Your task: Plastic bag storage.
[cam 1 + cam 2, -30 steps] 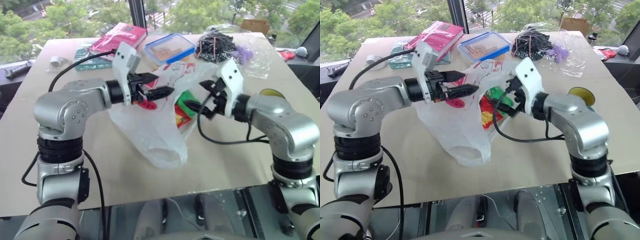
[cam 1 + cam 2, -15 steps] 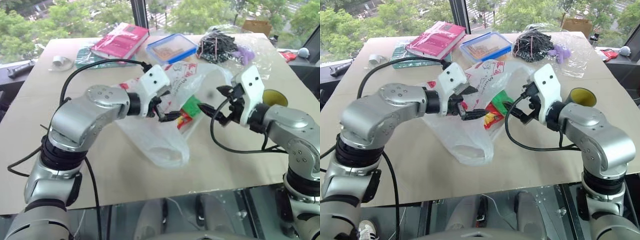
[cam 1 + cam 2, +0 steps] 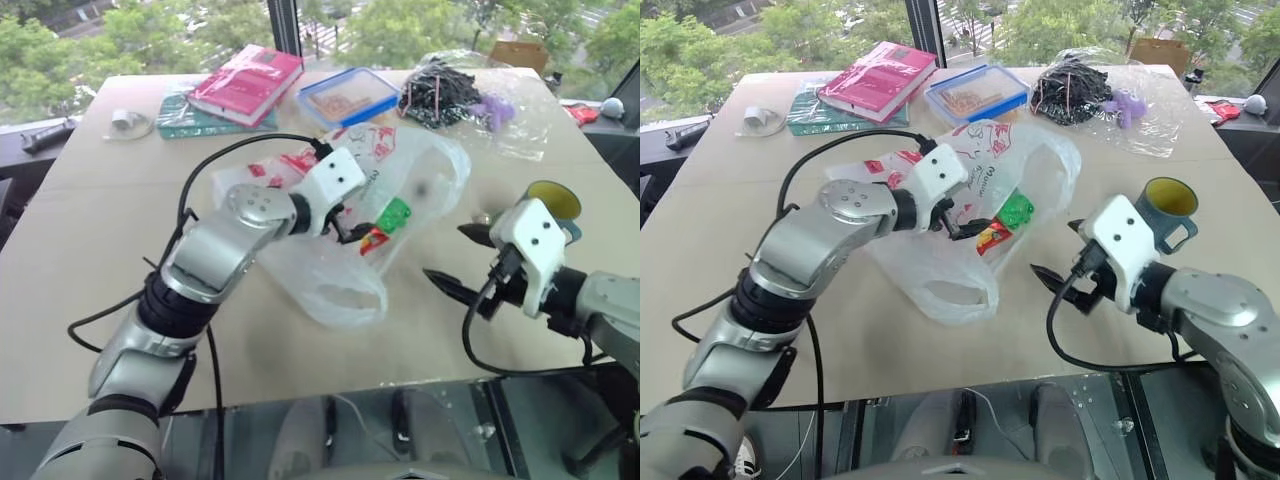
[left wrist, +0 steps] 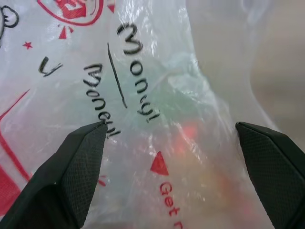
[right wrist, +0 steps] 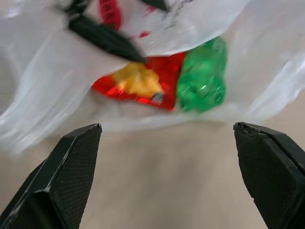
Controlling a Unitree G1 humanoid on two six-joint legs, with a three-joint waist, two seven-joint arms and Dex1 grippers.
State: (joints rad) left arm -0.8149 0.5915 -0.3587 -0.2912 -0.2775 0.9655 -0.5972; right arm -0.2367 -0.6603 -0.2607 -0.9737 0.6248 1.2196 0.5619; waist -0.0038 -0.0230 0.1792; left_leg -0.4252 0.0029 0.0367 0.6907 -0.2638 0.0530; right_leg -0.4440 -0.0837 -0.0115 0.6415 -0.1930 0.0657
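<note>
Left gripper (image 4: pixel 169 131) jaws spread wide against the printed plastic bag (image 4: pixel 143 86).

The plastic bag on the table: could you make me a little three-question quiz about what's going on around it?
1. True or false: the right gripper is holding the plastic bag.
2. Which gripper is over the bag? A) left gripper B) right gripper
3. What colours are the two packets showing at the bag's mouth?

Key: 1 false, its jaws stand open over bare table, apart from the bag. 2 A. 3 red with yellow, and green.
</note>
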